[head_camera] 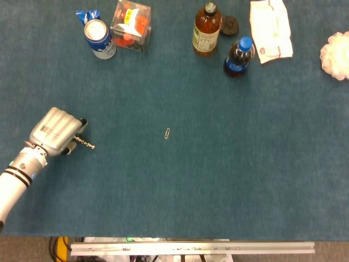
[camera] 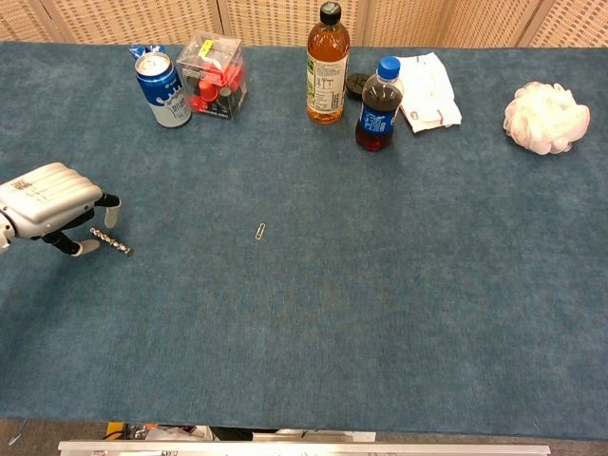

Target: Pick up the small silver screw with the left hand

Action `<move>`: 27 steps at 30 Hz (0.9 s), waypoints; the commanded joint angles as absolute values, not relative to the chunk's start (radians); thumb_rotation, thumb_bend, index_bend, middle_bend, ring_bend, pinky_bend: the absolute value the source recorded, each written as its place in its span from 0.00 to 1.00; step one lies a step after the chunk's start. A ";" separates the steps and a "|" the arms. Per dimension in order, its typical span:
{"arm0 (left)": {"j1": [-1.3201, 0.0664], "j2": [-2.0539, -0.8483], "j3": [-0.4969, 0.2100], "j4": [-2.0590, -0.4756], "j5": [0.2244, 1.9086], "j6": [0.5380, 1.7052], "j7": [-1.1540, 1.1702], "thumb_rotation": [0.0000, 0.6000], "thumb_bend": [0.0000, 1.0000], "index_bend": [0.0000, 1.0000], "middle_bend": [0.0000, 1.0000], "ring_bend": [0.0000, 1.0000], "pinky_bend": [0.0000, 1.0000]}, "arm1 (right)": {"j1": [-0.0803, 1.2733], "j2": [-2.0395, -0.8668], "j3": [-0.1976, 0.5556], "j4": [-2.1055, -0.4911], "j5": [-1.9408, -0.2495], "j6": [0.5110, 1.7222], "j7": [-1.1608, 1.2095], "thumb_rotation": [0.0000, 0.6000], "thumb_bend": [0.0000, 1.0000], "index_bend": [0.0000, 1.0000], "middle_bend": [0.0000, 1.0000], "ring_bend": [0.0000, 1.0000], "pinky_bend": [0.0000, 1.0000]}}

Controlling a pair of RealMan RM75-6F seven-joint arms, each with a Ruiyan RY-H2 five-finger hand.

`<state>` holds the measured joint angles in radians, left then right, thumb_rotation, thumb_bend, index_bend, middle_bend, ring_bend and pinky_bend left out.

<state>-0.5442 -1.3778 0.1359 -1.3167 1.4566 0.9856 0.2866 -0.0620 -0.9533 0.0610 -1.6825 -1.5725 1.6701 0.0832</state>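
The small silver screw [head_camera: 86, 143] [camera: 115, 243] lies flat on the blue table cloth at the left. My left hand [head_camera: 54, 131] [camera: 46, 199] hovers over the screw's left end, palm down, fingers curled downward. In the chest view the thumb [camera: 85, 247] stands just in front of that end and a fingertip [camera: 111, 212] behind it, so the end lies between them. The screw still rests on the cloth and I see no firm pinch on it. My right hand shows in neither view.
A paper clip [head_camera: 167, 133] lies mid-table. Along the far edge stand a blue can [head_camera: 100, 38], a clear box of red pieces [head_camera: 131, 25], an amber bottle [head_camera: 206, 29], a cola bottle [head_camera: 238, 57], a white packet [head_camera: 270, 30] and a white puff [head_camera: 337, 48].
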 commanded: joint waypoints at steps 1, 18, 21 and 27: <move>-0.545 -1.383 0.127 -1.305 1.454 0.976 0.281 1.00 0.27 0.45 0.90 0.84 0.91 | -0.063 -0.952 0.061 -1.687 -1.572 1.671 0.078 1.00 0.30 0.14 0.34 0.34 0.41; -0.541 -1.380 0.108 -1.300 1.439 0.938 0.282 1.00 0.27 0.48 0.90 0.84 0.91 | -0.064 -0.948 0.063 -1.706 -1.576 1.675 0.058 1.00 0.30 0.14 0.34 0.34 0.41; -0.540 -1.380 0.105 -1.304 1.434 0.930 0.285 1.00 0.27 0.48 0.90 0.84 0.91 | -0.067 -0.949 0.062 -1.705 -1.576 1.679 0.061 1.00 0.30 0.14 0.34 0.34 0.41; -0.541 -1.381 0.099 -1.311 1.421 0.914 0.303 1.00 0.27 0.49 0.90 0.84 0.91 | -0.073 -0.949 0.062 -1.698 -1.571 1.682 0.069 1.00 0.30 0.14 0.34 0.34 0.41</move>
<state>-0.5412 -1.3805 0.0999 -1.3099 1.4227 0.9155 0.3012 -0.0724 -0.9487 0.0622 -1.6981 -1.5711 1.6823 0.0693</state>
